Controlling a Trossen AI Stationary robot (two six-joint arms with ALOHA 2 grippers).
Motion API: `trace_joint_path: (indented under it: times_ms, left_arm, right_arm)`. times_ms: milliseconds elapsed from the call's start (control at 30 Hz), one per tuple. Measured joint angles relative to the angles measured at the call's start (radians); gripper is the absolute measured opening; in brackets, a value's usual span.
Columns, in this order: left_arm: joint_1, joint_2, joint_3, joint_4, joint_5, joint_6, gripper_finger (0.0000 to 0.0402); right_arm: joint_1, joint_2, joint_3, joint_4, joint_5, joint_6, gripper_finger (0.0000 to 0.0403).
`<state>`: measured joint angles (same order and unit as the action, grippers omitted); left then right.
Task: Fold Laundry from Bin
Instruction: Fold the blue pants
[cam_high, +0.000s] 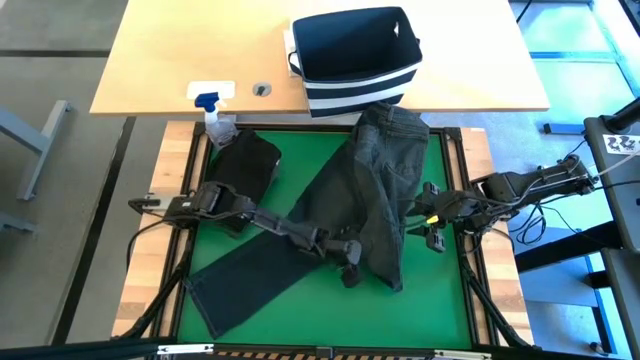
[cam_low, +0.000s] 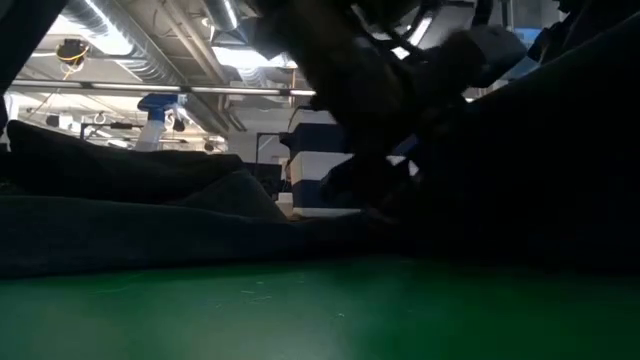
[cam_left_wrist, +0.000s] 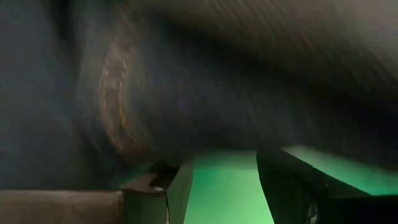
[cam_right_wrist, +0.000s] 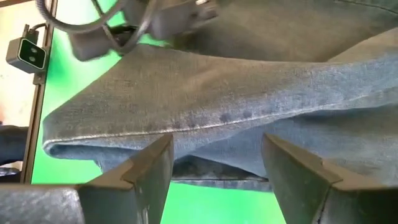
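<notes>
Jeans (cam_high: 375, 190) lying on the green mat (cam_high: 310, 150), just in front of the striped bin (cam_high: 355, 60). Waistband end nearest the bin; one leg doubled over toward my right side, the other running out long and diagonal toward the mat's near left corner. A second, black garment (cam_high: 245, 170) is sitting bunched on the mat to the left of the jeans, near the spray bottle (cam_high: 215, 118).

My left gripper (cam_high: 347, 268) is hovering at the near edge of the folded leg, jaws standing apart with bare green showing between them, nothing held. My right gripper (cam_high: 432, 232) is working at the jeans' right edge, jaws also standing wide, with a denim fold (cam_right_wrist: 205, 118) directly ahead of them; not clamped on it.

Judging the step: taking hold for the next fold or straightening pull. To do it well, I am thinking both jaws should go down over a single hem edge, not the full stacked thickness, and lift together so the leg does not twist.

Denim looking dark charcoal-grey, heavy, faded along the seams, rumpled around the hips. The bin appears empty from above.
</notes>
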<state>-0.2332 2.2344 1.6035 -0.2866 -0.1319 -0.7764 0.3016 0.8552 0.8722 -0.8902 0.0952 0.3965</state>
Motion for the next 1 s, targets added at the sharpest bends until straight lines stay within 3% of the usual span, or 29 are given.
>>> trace_joint_path:
  times_ms: [100,200,367,467,567,767,1000]
  left_arm:
    - [0.027,-0.001,0.034,-0.011,-0.072,0.05,0.0165]
    - [0.047,-0.001,0.093,-0.061,-0.057,0.098,0.0163]
    - [0.073,-0.003,0.256,-0.295,-0.004,0.187,0.0163]
    - [0.081,-0.003,0.362,-0.465,-0.043,0.241,0.0163]
    - [0.085,-0.006,0.43,-0.527,-0.068,0.291,0.0163]
    - [0.08,-0.004,0.434,-0.579,-0.069,0.351,0.0163]
    - [0.071,-0.004,0.326,-0.616,-0.03,0.469,0.0163]
  right_arm:
    - [0.0,0.0,0.0,-0.001,0.0,0.0,0.0241]
    - [0.0,0.0,0.0,-0.002,-0.001,0.0,0.0241]
    - [0.0,0.0,0.0,-0.003,-0.008,0.004,0.0241]
    - [0.0,0.0,0.0,-0.003,-0.008,0.003,0.0241]
    - [0.0,0.0,0.0,-0.003,-0.008,-0.001,0.0241]
    - [0.0,0.0,0.001,-0.003,-0.008,-0.008,0.0241]
    - [0.0,0.0,0.001,-0.003,-0.008,-0.008,0.0241]
